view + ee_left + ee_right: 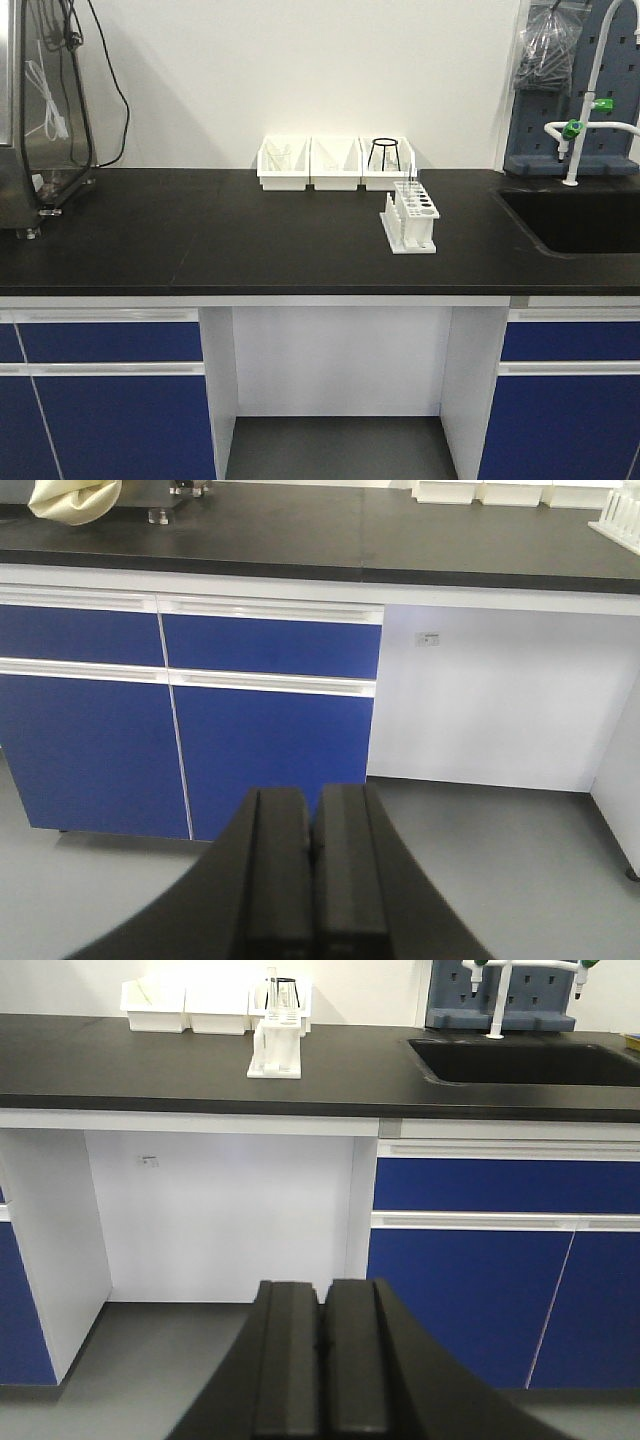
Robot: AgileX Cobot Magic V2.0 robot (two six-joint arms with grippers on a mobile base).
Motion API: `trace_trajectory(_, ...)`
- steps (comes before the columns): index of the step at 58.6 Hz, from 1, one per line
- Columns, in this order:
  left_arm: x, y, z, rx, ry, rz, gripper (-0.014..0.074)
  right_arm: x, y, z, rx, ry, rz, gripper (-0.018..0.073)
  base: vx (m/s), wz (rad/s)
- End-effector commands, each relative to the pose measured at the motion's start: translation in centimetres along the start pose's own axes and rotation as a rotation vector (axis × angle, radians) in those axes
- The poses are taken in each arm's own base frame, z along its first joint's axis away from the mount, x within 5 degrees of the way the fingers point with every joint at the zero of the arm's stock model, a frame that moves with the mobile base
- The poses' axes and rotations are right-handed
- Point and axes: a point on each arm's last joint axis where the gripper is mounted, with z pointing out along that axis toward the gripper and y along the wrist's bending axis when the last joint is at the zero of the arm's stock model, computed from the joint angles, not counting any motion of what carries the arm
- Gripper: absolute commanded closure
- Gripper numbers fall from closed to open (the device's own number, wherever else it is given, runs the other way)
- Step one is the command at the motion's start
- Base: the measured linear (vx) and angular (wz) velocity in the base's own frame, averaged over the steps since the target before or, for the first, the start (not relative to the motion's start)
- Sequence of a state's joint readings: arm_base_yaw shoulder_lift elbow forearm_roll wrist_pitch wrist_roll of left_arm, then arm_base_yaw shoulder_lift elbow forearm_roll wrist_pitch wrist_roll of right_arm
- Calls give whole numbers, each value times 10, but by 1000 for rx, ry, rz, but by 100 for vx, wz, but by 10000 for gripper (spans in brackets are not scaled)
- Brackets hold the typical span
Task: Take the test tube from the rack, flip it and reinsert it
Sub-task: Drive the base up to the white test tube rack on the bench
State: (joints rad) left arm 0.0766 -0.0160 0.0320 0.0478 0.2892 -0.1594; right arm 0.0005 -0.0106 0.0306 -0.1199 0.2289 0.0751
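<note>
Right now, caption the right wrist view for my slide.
Shut right claw faces the white rack on the black counter.

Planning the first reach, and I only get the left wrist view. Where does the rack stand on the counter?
Observer: The rack stands on the black counter, just in front of the rightmost white bin.
Operator: Any tube in it?
Observer: A slim clear test tube stands upright in it, taller than the rack.
Operator: And the right tool?
Observer: The right tool is shut and empty, low in front of the counter.
</note>
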Motion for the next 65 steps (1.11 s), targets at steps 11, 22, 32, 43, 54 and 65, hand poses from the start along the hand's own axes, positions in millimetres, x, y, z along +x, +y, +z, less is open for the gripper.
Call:
trace_trajectory(11,-8,-2,-1,23,-95,-3,603,-7,0,-1,-3,-88,-13,568,12,-2)
trace_trajectory(22,-8,-2,-1,23,-95,-3,603,-7,0,-1,-3,-88,-13,568,16,6)
trace_trajectory(32,-8,-2,-1,23,-95,-3,603,-7,0,-1,-3,-88,-13,568,16,-1)
trace_trajectory(43,-8,-2,-1,23,-95,-3,603,-7,0,-1,-3,-88,-13,568,20,-11)
trace_trajectory(54,-8,-2,-1,23,-95,-3,603,-7,0,-1,-3,-88,-13,568,26,-3)
trace_trajectory(65,-8,-2,-1,23,-95,-3,603,-7,0,-1,-3,-88,-13,568,33,8)
